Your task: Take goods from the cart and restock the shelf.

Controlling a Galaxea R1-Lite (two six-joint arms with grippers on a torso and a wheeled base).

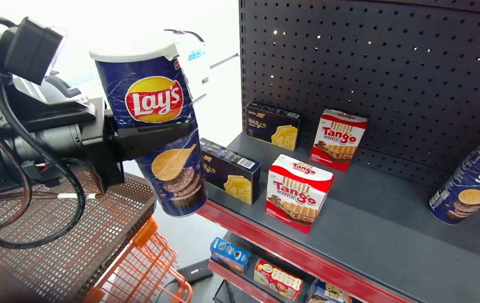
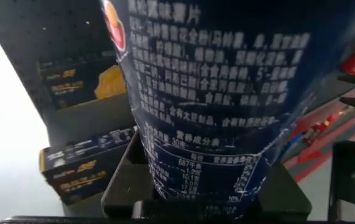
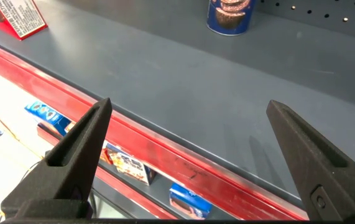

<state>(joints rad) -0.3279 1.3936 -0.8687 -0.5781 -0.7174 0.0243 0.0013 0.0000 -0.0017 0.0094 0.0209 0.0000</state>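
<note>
1. Left gripper clamps the chip can mid-body, axis near upright, just beside the front-left edge of the shelf.
2. Right gripper hangs wide open above that shelf's front, empty.

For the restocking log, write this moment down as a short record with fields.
held item: chip can, clamped in the left gripper, in the air by the shelf's left end
right gripper: open, over the shelf's front edge
shelf: second chip can at back right; two wafer boxes; two dark boxes
cart: orange, below the left arm
</note>
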